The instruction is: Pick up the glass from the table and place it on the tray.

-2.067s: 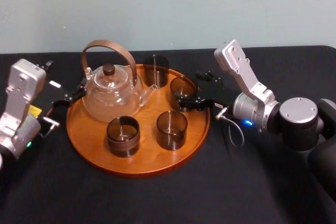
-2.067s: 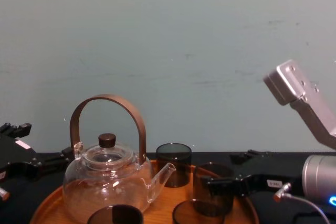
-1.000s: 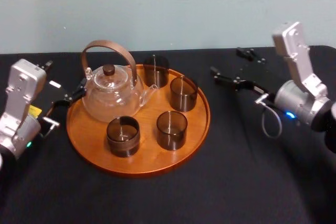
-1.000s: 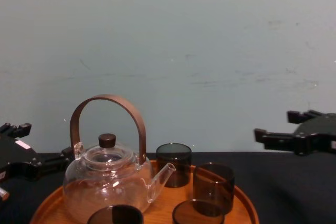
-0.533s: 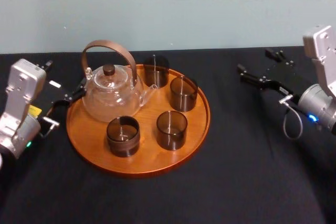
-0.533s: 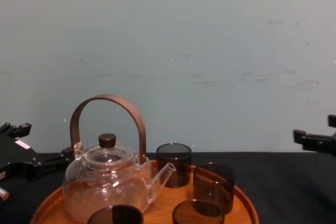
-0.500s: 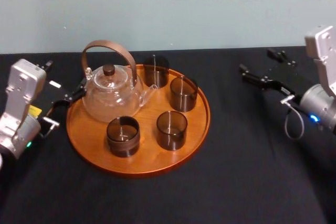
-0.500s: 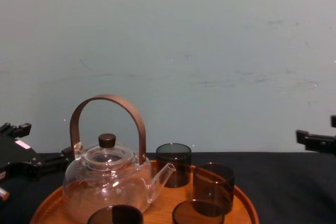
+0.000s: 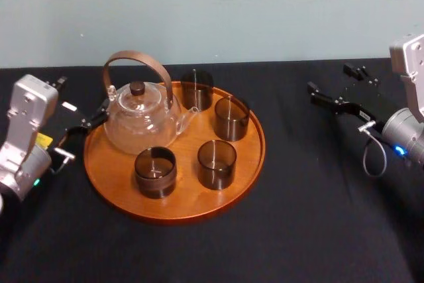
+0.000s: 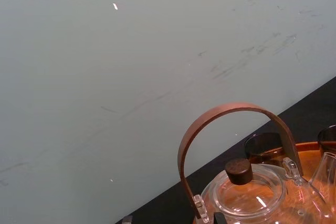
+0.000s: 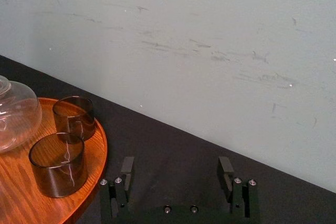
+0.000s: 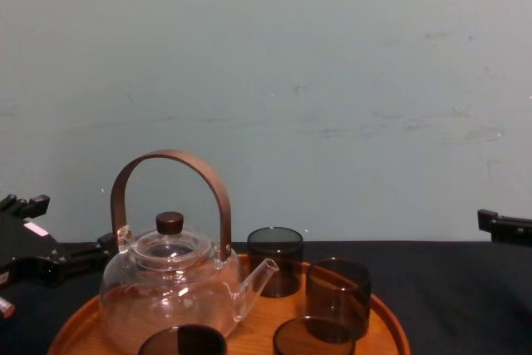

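My right gripper hangs spread wide over the matte black table, well apart from the round wooden tray; my left gripper, also spread, sits beside its rim.

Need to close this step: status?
Right gripper open, empty, right of round orange-brown wooden tray. Left gripper open, parked at left rim. Four dark glass tumblers upright on tray.

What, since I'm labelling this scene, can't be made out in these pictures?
Chest view: the bottom edge cuts off the front-left glass and front-right glass.
Right wrist view: beyond the open right claw, held right of the tray, the frame edge cuts off the teapot.
Head view: whether the parked left claw touches the tray's rim is too small to tell.
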